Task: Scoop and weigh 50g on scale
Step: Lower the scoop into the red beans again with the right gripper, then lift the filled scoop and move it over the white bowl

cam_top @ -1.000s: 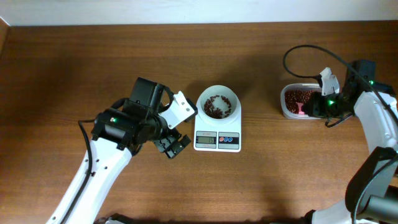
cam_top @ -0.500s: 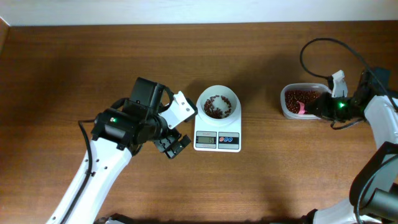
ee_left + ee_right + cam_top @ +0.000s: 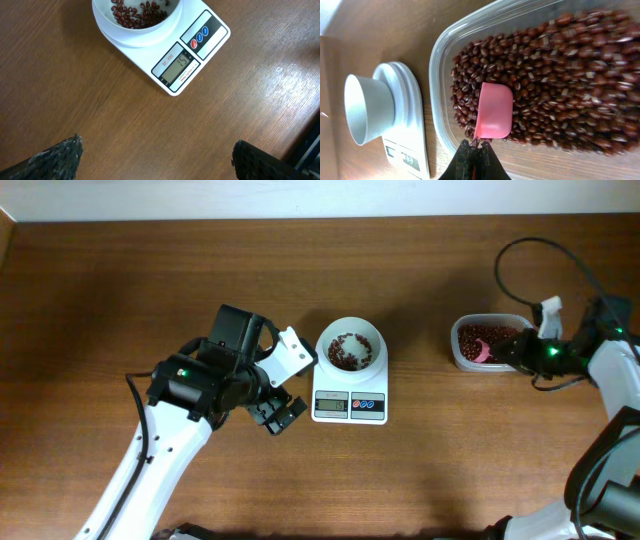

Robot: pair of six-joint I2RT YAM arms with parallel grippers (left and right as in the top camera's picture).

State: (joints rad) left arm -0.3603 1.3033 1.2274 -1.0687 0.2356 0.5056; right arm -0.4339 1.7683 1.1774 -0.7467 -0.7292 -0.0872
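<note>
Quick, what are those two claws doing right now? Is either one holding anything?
Left gripper: open, holding nothing.
Right gripper: shut on the spoon, which lies in the beans.

Blurry beans (image 3: pixel 615 75) at frame's right.

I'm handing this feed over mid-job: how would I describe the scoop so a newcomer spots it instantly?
Look to the right arm's side of the table, where a clear plastic tub of red-brown beans sits apart from the white scale. The scoop lies in it, gripped by the right gripper; it is the only pink thing there.
</note>
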